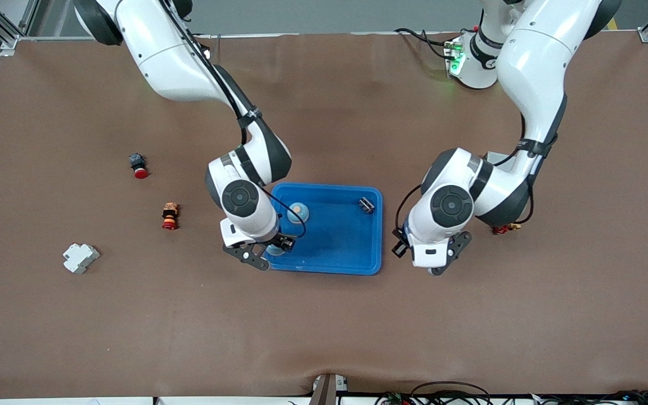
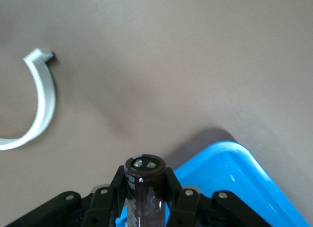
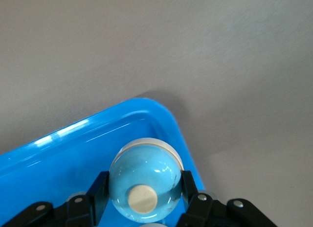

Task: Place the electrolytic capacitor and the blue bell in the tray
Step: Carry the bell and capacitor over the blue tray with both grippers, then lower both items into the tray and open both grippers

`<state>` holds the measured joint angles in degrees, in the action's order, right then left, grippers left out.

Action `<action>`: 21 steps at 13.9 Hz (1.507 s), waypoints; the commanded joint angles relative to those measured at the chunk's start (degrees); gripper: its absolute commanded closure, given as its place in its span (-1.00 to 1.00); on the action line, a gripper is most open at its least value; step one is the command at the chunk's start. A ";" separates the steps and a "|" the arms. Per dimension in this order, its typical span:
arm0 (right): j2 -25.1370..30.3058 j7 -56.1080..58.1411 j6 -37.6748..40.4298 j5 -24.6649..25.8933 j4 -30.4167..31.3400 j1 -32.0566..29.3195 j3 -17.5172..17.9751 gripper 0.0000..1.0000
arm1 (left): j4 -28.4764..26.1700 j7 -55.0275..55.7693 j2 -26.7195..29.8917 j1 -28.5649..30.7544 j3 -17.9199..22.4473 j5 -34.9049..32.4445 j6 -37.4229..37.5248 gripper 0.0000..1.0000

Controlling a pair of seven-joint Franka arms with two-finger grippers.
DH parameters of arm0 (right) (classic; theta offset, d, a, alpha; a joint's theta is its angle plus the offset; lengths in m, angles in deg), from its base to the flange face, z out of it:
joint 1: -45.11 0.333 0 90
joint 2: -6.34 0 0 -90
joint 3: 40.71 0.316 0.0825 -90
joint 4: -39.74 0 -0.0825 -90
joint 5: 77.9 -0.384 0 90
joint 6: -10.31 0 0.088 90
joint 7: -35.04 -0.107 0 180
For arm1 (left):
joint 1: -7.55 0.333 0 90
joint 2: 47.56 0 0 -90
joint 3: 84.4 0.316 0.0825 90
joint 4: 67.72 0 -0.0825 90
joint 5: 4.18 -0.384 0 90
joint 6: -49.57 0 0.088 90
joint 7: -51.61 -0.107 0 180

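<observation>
Blue bell (image 3: pixel 143 182) sits clamped in your right gripper (image 1: pixel 270 254), over the tray (image 1: pixel 352 259) corner; left gripper (image 1: pixel 441 264) clamps the electrolytic capacitor (image 2: pixel 145 190) just outside the tray rim, long axis across the fingers

The tray (image 3: pixel 63 144) looks like glossy bright-blue plastic, light streaks all along the rim. The blue bell (image 3: pixel 144 180) is shiny and smooth too, with a matt cream button. The capacitor (image 2: pixel 144 188) has a glossy dark-brown sleeve and a metal-looking top. The surface (image 1: pixel 324 332) is matt brown, slightly rippled, cloth-like.
</observation>
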<state>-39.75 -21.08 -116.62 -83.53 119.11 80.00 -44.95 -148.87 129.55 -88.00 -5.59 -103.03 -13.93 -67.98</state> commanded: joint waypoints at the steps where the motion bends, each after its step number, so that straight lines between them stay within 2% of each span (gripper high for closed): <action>1: -3.38 -3.45 0.37 0.18 -4.48 1.06 -0.50 1.00 | 1.70 1.25 -1.14 -1.88 0.18 0.78 -2.49 1.00; 8: -5.41 -6.10 0.28 0.10 -6.68 1.77 -0.50 1.00 | 2.22 2.22 -3.42 -4.61 0.27 2.89 -8.30 1.00; 12: -5.94 -6.63 0.19 0.18 -6.69 2.38 -0.50 1.00 | 2.22 3.53 -7.11 -5.58 0.35 2.89 -11.72 1.00; 21: -7.25 -8.46 -0.69 0.53 -6.69 3.44 -0.59 1.00 | 2.22 3.36 -10.10 -6.63 0.97 2.54 -13.49 1.00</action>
<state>-45.49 -27.44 -117.23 -83.53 114.35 82.53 -44.97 -148.14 132.50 -97.18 -11.45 -102.82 -11.81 -81.52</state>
